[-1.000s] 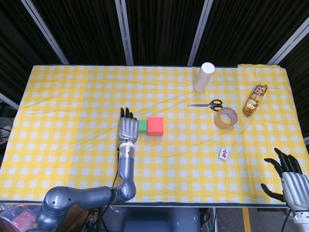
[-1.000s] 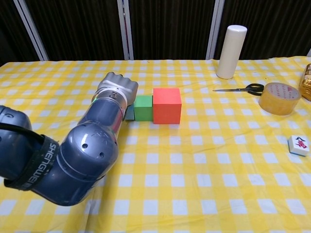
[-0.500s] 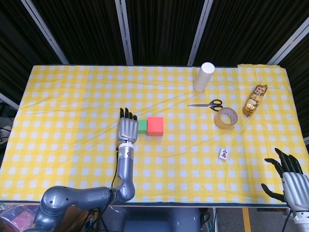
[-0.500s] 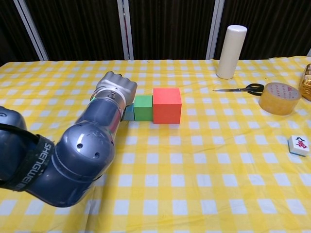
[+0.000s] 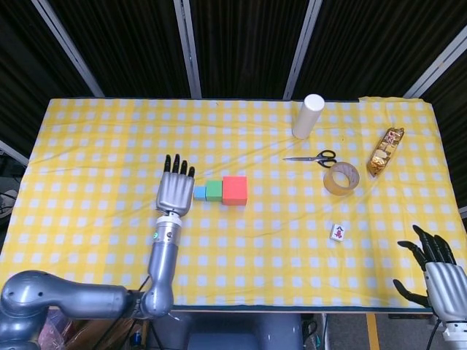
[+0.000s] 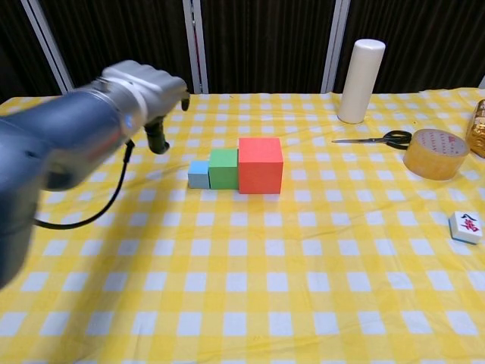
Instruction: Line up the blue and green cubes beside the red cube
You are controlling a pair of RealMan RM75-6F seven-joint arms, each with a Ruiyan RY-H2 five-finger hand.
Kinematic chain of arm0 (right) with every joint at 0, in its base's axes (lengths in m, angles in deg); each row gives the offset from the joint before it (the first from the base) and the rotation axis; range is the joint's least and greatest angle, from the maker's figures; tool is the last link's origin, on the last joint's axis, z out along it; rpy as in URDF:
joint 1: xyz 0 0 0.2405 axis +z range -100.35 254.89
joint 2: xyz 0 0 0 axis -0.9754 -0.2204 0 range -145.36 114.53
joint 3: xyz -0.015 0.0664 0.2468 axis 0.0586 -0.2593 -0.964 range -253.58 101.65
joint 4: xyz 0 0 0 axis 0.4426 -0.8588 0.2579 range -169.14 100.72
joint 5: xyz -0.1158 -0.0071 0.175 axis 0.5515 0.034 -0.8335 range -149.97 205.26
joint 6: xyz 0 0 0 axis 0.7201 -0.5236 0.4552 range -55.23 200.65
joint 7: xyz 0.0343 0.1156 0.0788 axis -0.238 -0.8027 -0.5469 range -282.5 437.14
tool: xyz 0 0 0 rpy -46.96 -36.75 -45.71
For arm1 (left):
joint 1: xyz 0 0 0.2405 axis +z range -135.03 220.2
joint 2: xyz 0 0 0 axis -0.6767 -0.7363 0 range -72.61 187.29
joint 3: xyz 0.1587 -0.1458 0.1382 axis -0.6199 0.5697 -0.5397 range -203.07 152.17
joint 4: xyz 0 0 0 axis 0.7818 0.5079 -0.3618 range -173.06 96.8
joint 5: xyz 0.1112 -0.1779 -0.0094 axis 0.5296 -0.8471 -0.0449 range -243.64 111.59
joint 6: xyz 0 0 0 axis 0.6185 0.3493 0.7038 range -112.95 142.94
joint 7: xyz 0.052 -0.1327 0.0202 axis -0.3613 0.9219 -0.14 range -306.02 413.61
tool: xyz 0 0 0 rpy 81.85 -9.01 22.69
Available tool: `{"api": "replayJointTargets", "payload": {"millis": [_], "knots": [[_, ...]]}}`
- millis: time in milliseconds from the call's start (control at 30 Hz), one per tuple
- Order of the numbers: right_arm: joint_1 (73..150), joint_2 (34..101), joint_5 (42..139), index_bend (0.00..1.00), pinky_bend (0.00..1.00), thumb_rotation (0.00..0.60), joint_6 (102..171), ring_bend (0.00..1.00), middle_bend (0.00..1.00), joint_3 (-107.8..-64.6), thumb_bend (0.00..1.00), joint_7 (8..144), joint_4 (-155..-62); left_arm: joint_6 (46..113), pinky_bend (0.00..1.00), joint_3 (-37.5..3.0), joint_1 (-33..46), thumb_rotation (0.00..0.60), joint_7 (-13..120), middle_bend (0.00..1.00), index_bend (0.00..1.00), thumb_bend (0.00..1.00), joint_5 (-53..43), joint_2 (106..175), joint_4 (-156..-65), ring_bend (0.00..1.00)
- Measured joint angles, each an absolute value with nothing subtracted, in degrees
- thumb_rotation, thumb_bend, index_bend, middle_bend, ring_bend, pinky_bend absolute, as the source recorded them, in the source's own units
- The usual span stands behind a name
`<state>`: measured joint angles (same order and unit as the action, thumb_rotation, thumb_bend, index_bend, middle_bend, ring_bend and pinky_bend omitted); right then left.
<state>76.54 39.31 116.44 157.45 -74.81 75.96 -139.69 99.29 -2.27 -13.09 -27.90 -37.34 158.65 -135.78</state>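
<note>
The red cube (image 5: 235, 189) (image 6: 260, 164) sits mid-table, with the smaller green cube (image 5: 214, 191) (image 6: 223, 168) touching its left side. The still smaller blue cube (image 5: 200, 192) (image 6: 199, 174) touches the green one, so the three form one row. My left hand (image 5: 175, 192) (image 6: 144, 89) hovers just left of the blue cube, fingers spread, holding nothing, apart from the cubes. My right hand (image 5: 436, 271) hangs off the table's front right corner, fingers apart and empty; the chest view does not show it.
A white cylinder (image 5: 307, 116) (image 6: 360, 80) stands at the back. Scissors (image 5: 312, 157) (image 6: 377, 139), a tape roll (image 5: 341, 179) (image 6: 434, 152), a wrapped snack (image 5: 384, 151) and a mahjong tile (image 5: 337, 232) (image 6: 465, 226) lie on the right half of the yellow checked cloth (image 5: 95, 153).
My left hand has drawn back to the left and risen off the cubes, uncovering the blue cube at the row's left end. The right hand has barely moved.
</note>
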Motion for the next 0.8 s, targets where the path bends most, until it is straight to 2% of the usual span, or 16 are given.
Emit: {"api": "replayJointTargets", "payload": {"millis": [167,300,600,667,800], "knots": [[76.3,39.4,117.9,0.26,0.0,0.6,158.0,0.07,0.03,-74.4,0.28,77.4,-140.7,101.1,0.0,-7.7,-3.2,0.6,-18.7,0.07,0.16,0.4,-30.3,143.3,-151.6,0.0],[76.2,39.5,118.9,0.26,0.0,0.6,158.4,0.07,0.03,-74.1,0.28,78.6,-141.6,101.8,0.0,-14.6,4.1,0.6,-7.7,0.07,0.13,0.4,-19.9,135.8,-155.3,0.0],[76.1,39.7,120.2,0.26,0.0,0.6,159.1,0.07,0.03,-73.9,0.28,79.8,-142.7,107.2,0.0,-30.4,19.8,0.6,12.0,0.07,0.13,0.4,5.9,129.7,-149.6,0.0],[76.1,39.7,120.4,0.26,0.0,0.6,159.1,0.07,0.03,-73.9,0.28,79.9,-142.9,109.3,0.0,-32.3,22.8,0.6,15.3,0.07,0.13,0.4,9.3,129.4,-147.0,0.0],[76.3,39.7,121.2,0.26,0.0,0.6,159.1,0.07,0.03,-73.9,0.28,80.5,-143.5,111.8,0.0,-33.5,26.4,0.6,18.5,0.07,0.13,0.4,12.9,130.3,-142.8,0.0]]}}
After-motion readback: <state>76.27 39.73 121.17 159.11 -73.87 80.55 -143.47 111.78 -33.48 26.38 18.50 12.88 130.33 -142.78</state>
